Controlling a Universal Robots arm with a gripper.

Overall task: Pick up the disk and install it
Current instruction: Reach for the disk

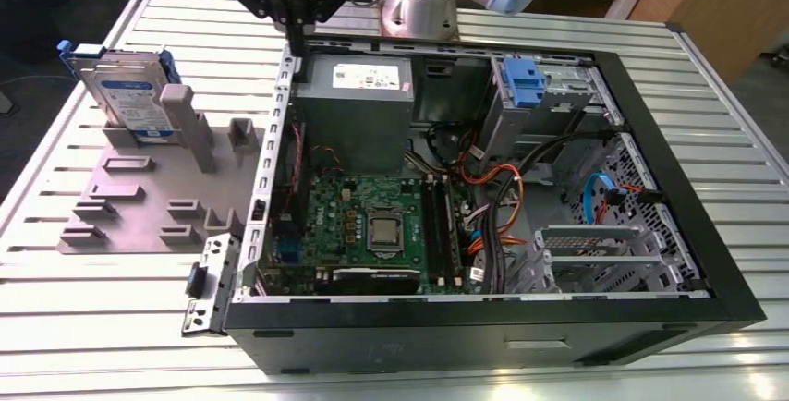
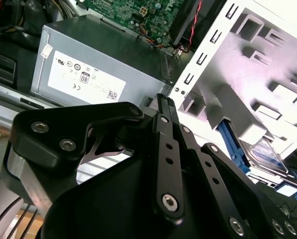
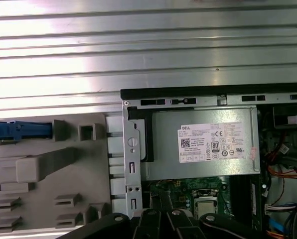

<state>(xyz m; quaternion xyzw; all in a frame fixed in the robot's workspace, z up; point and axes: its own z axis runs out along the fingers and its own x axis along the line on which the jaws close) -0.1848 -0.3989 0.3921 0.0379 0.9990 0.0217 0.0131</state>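
One silver disk (image 1: 124,91), blue-framed with a white-and-blue label, stands upright in grey rack (image 1: 136,212); open computer case (image 1: 493,341) holds circuit board (image 1: 370,221); pincer (image 1: 296,31) closed, empty.

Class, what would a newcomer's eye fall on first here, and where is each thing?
The open computer case dominates the middle, its green motherboard bare. At the exterior view's left the disk stands upright in a grey fixture; the gripper hangs near the case's corner, by the power supply.
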